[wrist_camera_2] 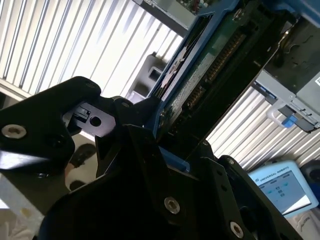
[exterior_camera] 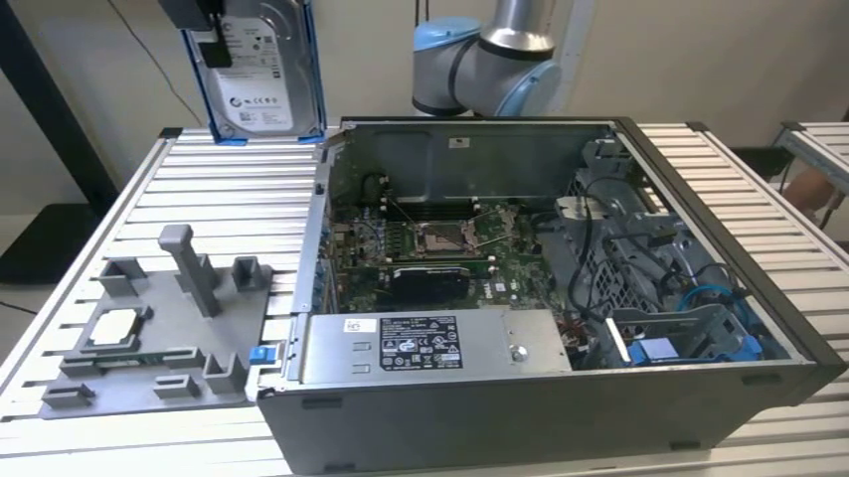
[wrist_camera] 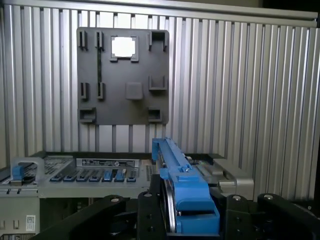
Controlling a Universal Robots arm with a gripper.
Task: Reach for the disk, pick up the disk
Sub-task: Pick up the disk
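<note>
Gripper (wrist_camera: 189,210) is clamped on the disk (exterior_camera: 261,75) at its upper end; the disk hangs upright, long axis vertical, held high near the case's (exterior_camera: 531,427) far corner on the exterior view's left.

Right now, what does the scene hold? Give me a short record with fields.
gripper: shut on the disk
disk: upright, label showing, held above the table
computer case: open, on the table
fixture plate: grey, on the table at the exterior view's left
chip: square, silver, seated in the fixture plate
task state: disk picked up
</note>
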